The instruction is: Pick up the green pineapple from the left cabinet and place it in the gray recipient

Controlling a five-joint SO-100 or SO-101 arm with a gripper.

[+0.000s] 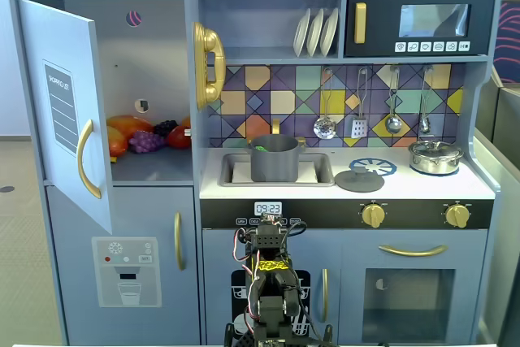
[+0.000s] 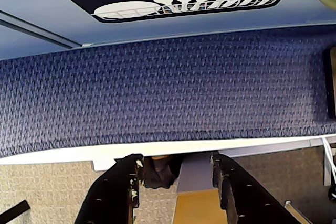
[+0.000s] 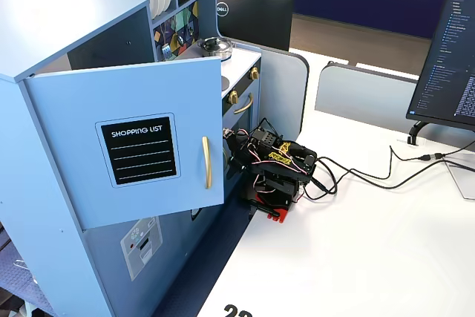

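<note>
Folded low at the toy kitchen's base, gripper (image 2: 176, 182) fingers spread, holding nothing.

Something green showing inside the gray pot (image 1: 274, 158); no pineapple discernible among the fruit (image 1: 146, 137) behind the open cabinet door (image 1: 69, 107). Risk: clipping that door when reaching up.

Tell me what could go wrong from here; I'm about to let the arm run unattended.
1. The open cabinet door juts out beside the shelf, so the arm could clip it reaching in.
2. Toy fruit is packed together on the shelf; a grab may take or knock the wrong piece.
3. The gray pot already shows something green inside.
</note>
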